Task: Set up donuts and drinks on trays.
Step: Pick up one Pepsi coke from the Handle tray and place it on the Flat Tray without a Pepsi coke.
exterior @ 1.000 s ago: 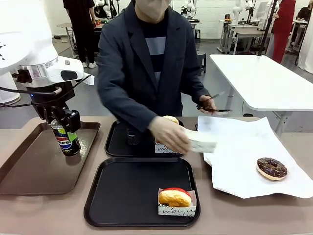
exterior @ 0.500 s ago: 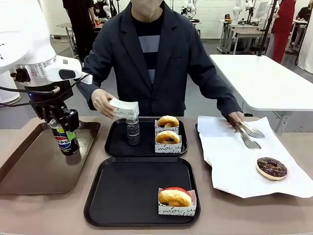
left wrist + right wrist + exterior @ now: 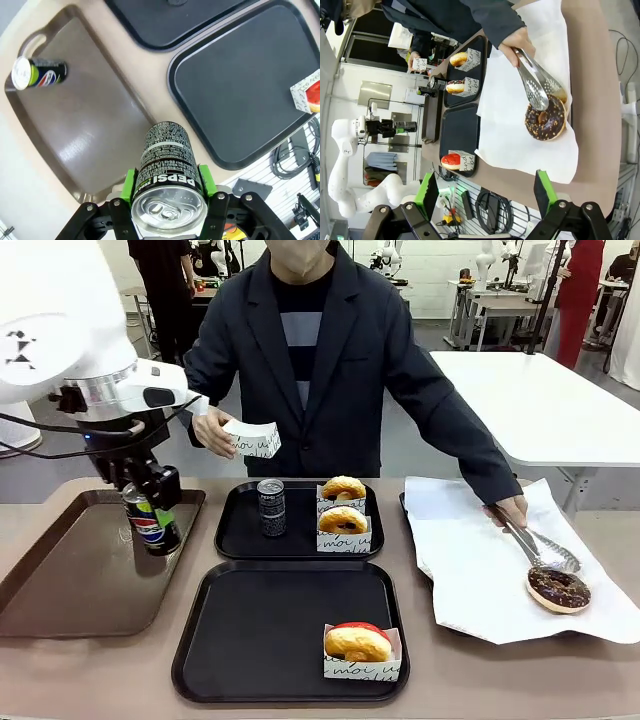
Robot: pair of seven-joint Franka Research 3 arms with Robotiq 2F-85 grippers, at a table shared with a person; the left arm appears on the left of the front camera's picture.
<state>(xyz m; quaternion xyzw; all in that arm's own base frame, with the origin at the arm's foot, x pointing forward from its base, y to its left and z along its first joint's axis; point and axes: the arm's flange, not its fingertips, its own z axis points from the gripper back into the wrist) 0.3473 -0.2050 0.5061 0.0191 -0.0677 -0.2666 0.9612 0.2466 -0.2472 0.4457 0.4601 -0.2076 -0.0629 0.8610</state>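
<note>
Left pincer [image 3: 167, 189] clamped on Pepsi can [image 3: 167, 165], green pads on both sides near its top, lifted above brown tray [image 3: 60, 590]. Rigid but thin wall, smooth and slippery; best held at the middle of the body, upright, without squeezing hard. Near black tray [image 3: 280, 640] just beside, with one boxed donut [image 3: 360, 645]. Right pincer [image 3: 485, 197] wide open, holding nothing, over the table [image 3: 600, 90].

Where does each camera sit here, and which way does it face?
Front: between the arms, facing the person; left hand holds a black Pepsi can.
Left wrist: looks down its green-padded fingers at the same can.
Right wrist: above its open hand, facing the chocolate donut.
Shared: near black plastic tray.
</note>
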